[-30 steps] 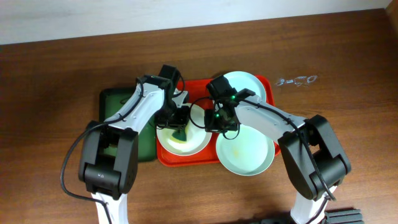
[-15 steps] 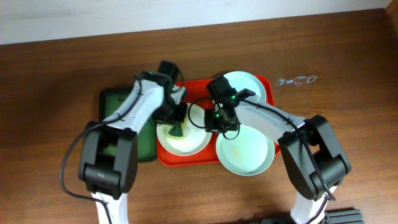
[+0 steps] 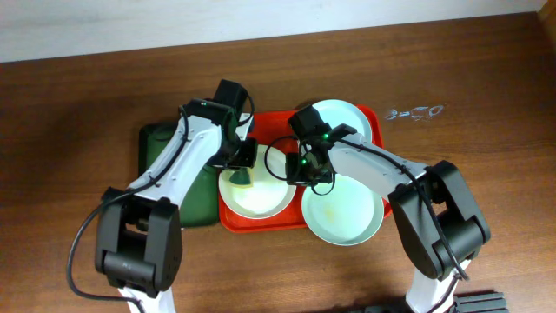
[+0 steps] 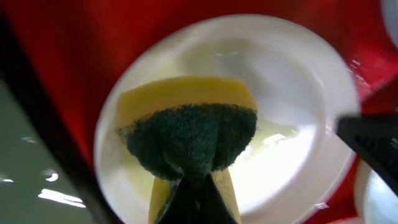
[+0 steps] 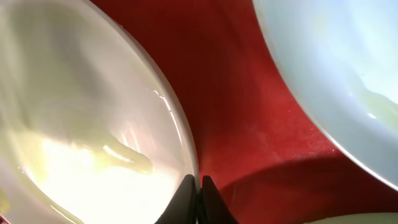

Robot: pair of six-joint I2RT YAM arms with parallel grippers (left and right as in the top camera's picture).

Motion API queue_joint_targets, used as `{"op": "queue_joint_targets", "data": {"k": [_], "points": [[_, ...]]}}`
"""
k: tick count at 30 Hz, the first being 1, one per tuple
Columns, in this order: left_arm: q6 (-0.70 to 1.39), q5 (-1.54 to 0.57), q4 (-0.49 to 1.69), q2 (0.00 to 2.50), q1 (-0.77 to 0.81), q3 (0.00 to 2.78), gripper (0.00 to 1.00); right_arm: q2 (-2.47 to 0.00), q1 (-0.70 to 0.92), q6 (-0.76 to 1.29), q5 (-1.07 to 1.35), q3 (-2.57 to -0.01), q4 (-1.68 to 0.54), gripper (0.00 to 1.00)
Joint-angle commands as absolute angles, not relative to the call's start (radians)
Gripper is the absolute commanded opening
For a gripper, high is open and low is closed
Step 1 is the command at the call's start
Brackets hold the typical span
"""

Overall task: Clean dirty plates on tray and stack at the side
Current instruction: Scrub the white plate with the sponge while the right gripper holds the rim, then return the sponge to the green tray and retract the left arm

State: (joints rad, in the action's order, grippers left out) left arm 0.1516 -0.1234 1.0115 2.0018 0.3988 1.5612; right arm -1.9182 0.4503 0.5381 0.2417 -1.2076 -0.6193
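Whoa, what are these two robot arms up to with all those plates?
They are cleaning dishes. The left gripper is clamped on a yellow-and-green sponge, held at the white plate on the red tray; whether it presses down I cannot tell. The right gripper pinches that plate's rim, apparently to steady it. The far mint plate and the near mint plate, which shows yellowish smears, wait on the tray's right side. Nothing is stacked at the side yet.

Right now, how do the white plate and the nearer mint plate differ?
The white plate is cream; the nearer mint plate pale green. The white plate lies under the sponge; the mint plate is bare and overhangs the tray's front rim. Both round, yellow-smeared.
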Motion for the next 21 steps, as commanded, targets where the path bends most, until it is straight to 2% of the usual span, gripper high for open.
{"op": "queue_joint_targets", "data": {"k": [1,6,9,11,12,19,21], "points": [[0.202,-0.009,0.963,1.983,0.417,1.493,0.0,-1.921,0.452,0.527,0.258,-1.205,-0.613,0.04],[0.221,-0.02,0.859,1.983,0.421,1.353,0.0,-1.921,0.452,0.527,0.258,-1.205,-0.613,0.04],[0.213,-0.208,0.799,1.983,0.426,1.288,0.0,-1.921,0.452,0.527,0.258,-1.205,-0.613,0.04],[0.178,-0.366,0.807,1.979,0.424,1.33,0.0,-1.921,0.452,0.527,0.258,-1.205,-0.613,0.04],[0.178,-0.375,0.829,1.971,0.421,1.373,0.0,-1.921,0.452,0.527,0.258,-1.205,-0.614,0.04],[0.194,-0.058,0.902,1.95,0.408,1.45,0.0,-1.921,0.452,0.527,0.258,-1.205,-0.613,0.04],[0.194,-0.04,0.897,1.977,0.408,1.436,0.0,-1.921,0.452,0.527,0.258,-1.205,-0.613,0.04]]}}
